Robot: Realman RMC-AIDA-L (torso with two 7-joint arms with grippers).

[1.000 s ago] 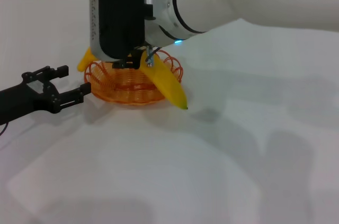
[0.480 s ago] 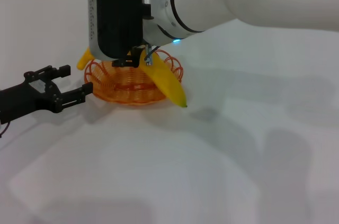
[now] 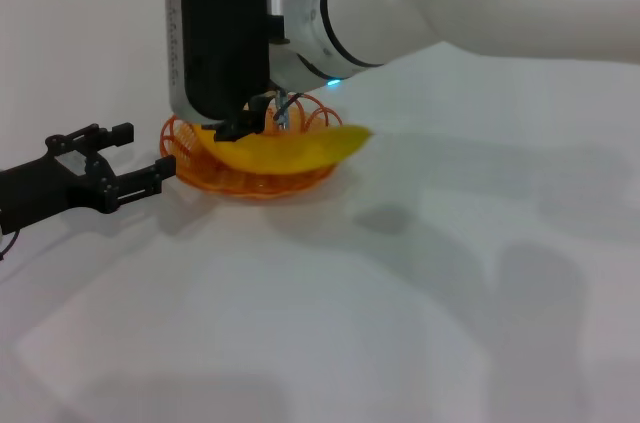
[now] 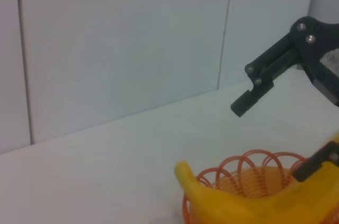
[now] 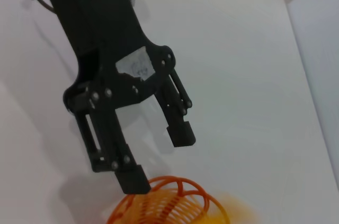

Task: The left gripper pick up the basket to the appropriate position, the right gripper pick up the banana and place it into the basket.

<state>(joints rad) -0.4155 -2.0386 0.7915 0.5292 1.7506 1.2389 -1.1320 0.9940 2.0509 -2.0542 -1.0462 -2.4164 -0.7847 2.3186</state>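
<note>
We see the banana (image 3: 285, 150) has tipped from steep to lying across the basket (image 3: 200, 175), one end past its right rim. Right end effector (image 3: 250, 123) still closed on it: drop not done yet. Left end effector (image 3: 128, 159) open beside the basket's left.

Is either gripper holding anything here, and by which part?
The banana is still held, by the right gripper. The banana lies across the basket, right gripper above it; left gripper is open beside the rim.

Lab-like setup: bare white table (image 3: 400, 323), panelled wall (image 4: 132, 38).
</note>
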